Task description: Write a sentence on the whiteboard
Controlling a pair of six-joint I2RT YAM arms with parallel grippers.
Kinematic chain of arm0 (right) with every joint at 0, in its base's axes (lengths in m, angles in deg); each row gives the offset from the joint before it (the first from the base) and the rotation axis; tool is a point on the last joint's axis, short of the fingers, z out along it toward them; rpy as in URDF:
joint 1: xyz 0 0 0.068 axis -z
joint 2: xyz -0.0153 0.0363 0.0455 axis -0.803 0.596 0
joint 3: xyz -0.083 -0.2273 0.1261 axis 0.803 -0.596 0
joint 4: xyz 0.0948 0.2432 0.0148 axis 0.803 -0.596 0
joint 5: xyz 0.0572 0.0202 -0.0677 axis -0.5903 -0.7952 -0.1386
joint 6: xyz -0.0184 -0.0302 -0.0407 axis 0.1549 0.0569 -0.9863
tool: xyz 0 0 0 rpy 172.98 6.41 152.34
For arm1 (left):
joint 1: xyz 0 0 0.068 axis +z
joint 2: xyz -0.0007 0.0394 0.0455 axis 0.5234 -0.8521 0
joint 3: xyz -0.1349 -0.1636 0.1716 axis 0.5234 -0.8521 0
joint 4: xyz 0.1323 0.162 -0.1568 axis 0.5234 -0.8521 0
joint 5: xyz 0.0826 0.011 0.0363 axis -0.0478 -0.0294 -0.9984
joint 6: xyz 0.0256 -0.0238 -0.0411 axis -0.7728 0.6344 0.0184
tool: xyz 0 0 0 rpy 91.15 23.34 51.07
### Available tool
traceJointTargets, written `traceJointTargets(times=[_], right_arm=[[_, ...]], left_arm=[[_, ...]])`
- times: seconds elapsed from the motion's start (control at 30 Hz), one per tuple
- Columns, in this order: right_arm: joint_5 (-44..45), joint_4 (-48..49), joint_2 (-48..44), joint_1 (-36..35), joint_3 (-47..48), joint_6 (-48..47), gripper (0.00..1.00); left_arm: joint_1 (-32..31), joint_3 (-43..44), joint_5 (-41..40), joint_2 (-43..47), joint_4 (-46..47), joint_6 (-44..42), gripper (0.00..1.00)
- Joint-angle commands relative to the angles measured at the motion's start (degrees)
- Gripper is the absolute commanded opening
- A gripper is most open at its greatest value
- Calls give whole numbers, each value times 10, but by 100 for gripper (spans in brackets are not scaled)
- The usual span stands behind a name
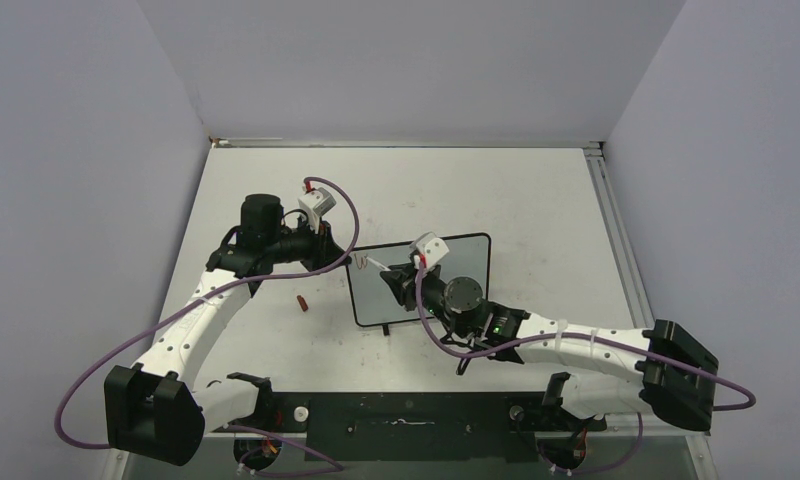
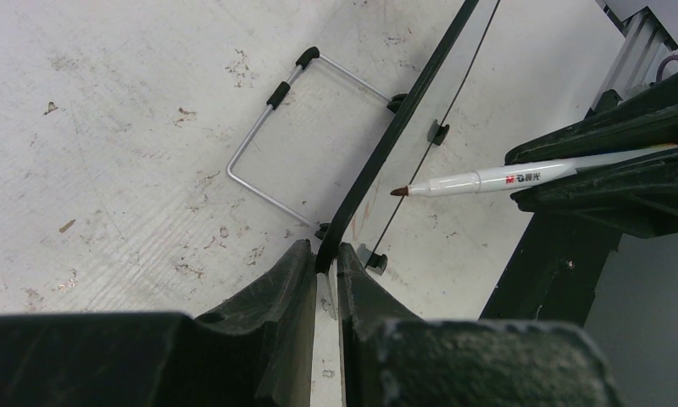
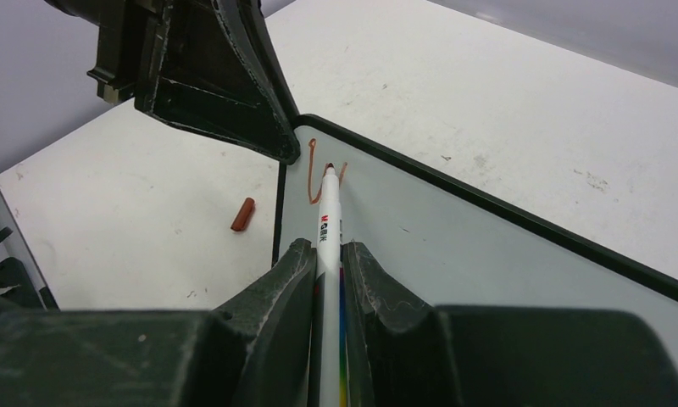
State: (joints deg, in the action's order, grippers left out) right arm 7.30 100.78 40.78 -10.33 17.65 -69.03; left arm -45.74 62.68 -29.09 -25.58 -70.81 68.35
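1. My left hand [image 2: 325, 254] is clenched on the whiteboard [image 2: 408, 106]. Its two fingers pinch the thin black frame at a rounded corner, which in the top view is the far left corner.
2. My right hand [image 3: 327, 254] is closed around a white marker [image 3: 327, 216]. The barrel runs up between the fingers and the tip points away from me over the board's pale surface.
3. The whiteboard is near the middle of the table [image 1: 496, 190], between my two arms, with its writing side turned toward my right hand.
4. Of the sentence [image 3: 323, 170], only a few red strokes show: a small loop and a zigzag like a "w". They sit in the corner of the board just beside my left hand's fingers.
5. The marker's tip is right at those strokes. I cannot tell whether it actually touches the surface.
6. In my left wrist view, a bent wire stand [image 2: 263, 153] with short black sleeves lies against the table. It is on the opposite side of the board from the marker.
7. A small red cap [image 3: 243, 214] lies on the table just off the board's left edge, not touching it and near my left arm.
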Motion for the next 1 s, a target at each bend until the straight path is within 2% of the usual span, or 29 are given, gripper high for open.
traceJointTargets(times=[0.0, 0.27, 0.97], right_arm=[[-43, -29, -35, 3, 26, -5, 5], [-31, -31, -79, 3, -23, 23, 5], [-2, 23, -33, 23, -30, 21, 5]], left_arm=[[5, -2, -26, 6, -13, -11, 0], [5, -2, -30, 6, -14, -13, 0], [4, -3, -30, 4, -14, -13, 0]])
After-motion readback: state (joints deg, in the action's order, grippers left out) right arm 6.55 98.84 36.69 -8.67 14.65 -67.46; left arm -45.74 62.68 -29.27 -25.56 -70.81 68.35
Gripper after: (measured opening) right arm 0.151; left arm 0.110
